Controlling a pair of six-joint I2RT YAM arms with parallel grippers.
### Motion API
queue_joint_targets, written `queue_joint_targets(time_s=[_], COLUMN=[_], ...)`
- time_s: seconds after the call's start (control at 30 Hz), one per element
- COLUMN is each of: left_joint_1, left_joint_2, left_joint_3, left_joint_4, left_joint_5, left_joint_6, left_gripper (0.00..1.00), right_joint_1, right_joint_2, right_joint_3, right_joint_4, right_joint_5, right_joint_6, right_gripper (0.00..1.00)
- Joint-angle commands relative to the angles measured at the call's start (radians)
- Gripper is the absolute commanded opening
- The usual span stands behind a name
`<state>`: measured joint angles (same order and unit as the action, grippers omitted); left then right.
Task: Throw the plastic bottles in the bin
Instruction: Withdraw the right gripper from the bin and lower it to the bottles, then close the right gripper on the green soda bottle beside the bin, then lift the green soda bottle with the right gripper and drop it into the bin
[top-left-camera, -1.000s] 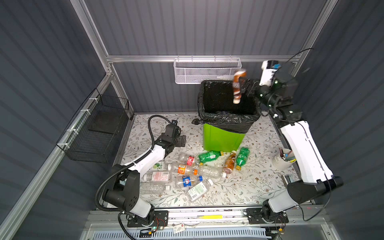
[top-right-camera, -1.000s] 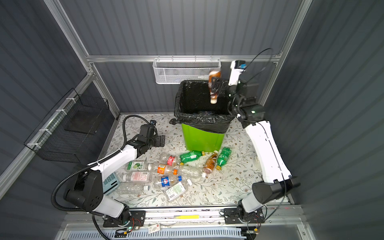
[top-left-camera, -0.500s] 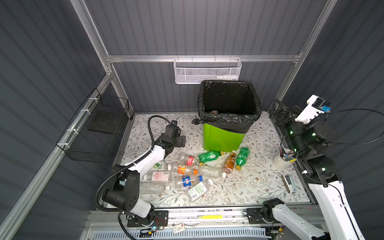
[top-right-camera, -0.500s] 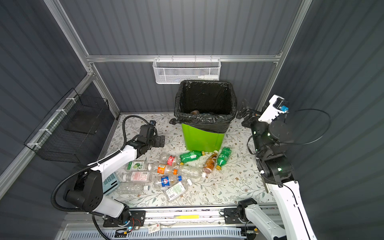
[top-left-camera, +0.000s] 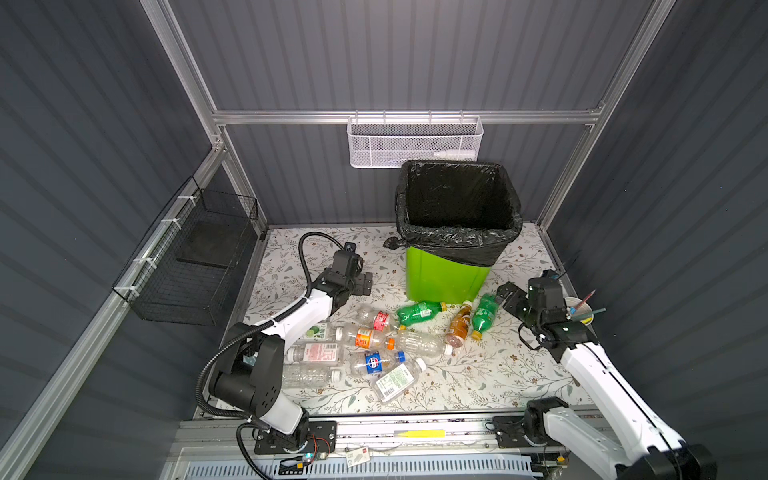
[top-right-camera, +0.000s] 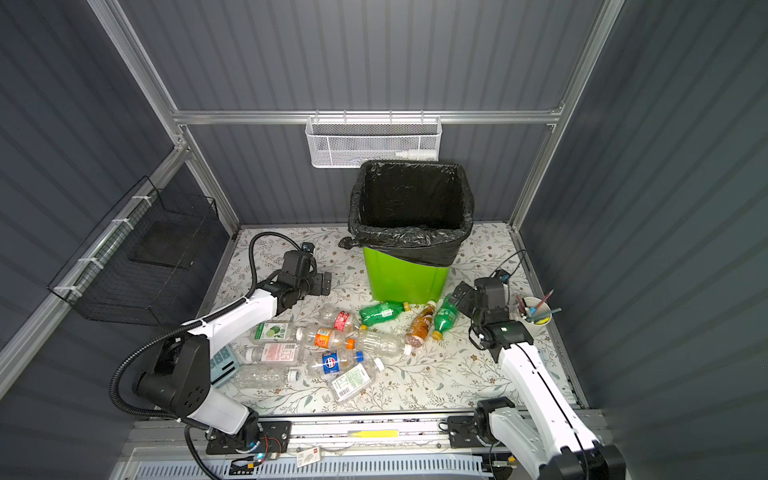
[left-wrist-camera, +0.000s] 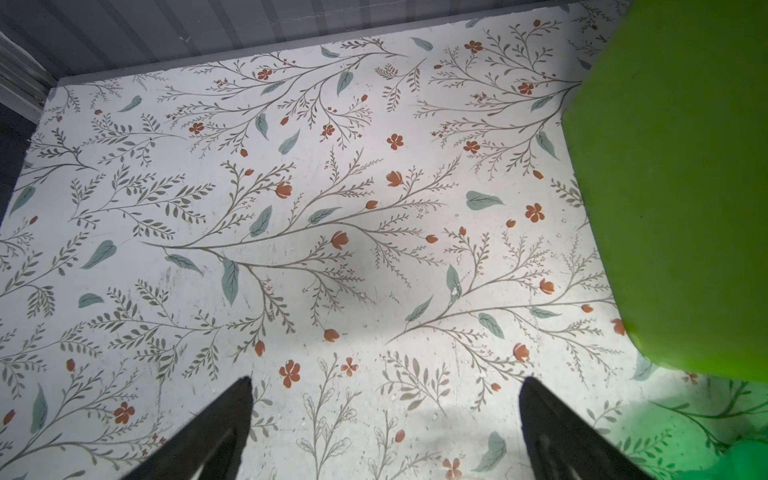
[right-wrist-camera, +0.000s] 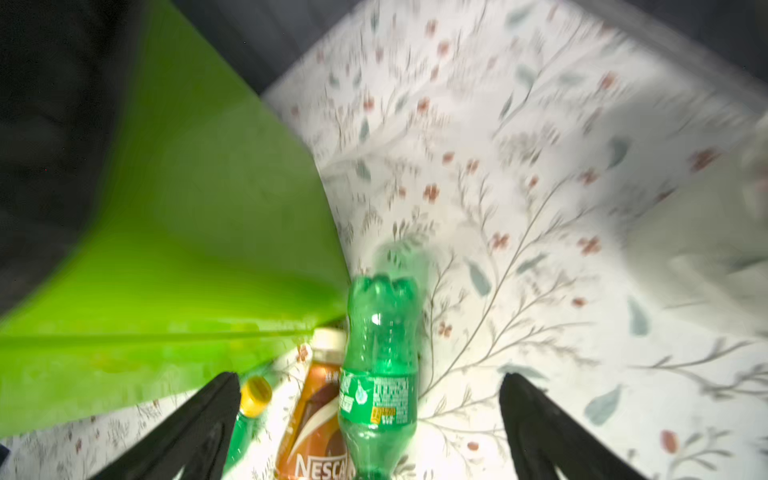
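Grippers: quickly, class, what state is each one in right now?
Left gripper: open, holding nothing.
Right gripper: open, holding nothing, close to a green bottle.

A white mesh basket (top-left-camera: 415, 141) hangs from the back rail, and a white squeeze bottle (top-left-camera: 453, 154) lies at its right end. A black wire basket (top-left-camera: 195, 266) hangs on the left wall. On the floral surface (top-left-camera: 478, 374), by the right edge, stands a white cup (top-left-camera: 579, 309) — pens sticking out of it.
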<state>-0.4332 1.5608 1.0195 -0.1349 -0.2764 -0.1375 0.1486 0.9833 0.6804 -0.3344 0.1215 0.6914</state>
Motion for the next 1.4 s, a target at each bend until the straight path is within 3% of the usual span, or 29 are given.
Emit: queue_joint_targets(time_s=[0.0, 0.43, 0.77, 0.93, 1.17, 1.37], left_joint_1=[-0.005, -0.005, -0.005, -0.005, -0.005, -0.006], left_joint_2=[0.005, -0.004, 0.0, 0.002, 0.004, 0.013], left_joint_3=[0.003, -0.006, -0.003, 0.0, 0.005, 0.007], left_joint_4=[0.0, -0.004, -0.006, -0.008, -0.009, -0.008], left_joint_5=[-0.001, -0.012, -0.014, -0.014, -0.015, -0.019], left_joint_6=[-0.015, -0.017, -0.017, -0.018, -0.022, -0.027], left_gripper=[1.0, 1.0, 1.0, 1.0, 1.0, 1.0], right_joint_1=[-0.001, -0.009, -0.017, -0.024, -0.025, -0.032], right_joint_2=[0.086, 0.332, 0.433, 0.457, 0.351, 0.091], right_joint_3=[0.002, 0.02, 0.025, 0.02, 0.026, 0.175], right_joint_4=[0.041, 0.109, 0.119, 0.137, 0.124, 0.026], right_joint_5=[-0.112, -0.163, -0.196, -0.226, -0.185, -0.042], right_joint_6=[0.039, 0.008, -0.025, -0.029, -0.048, -0.169], right_gripper=[0.99, 0.97, 0.81, 0.67, 0.52, 0.5])
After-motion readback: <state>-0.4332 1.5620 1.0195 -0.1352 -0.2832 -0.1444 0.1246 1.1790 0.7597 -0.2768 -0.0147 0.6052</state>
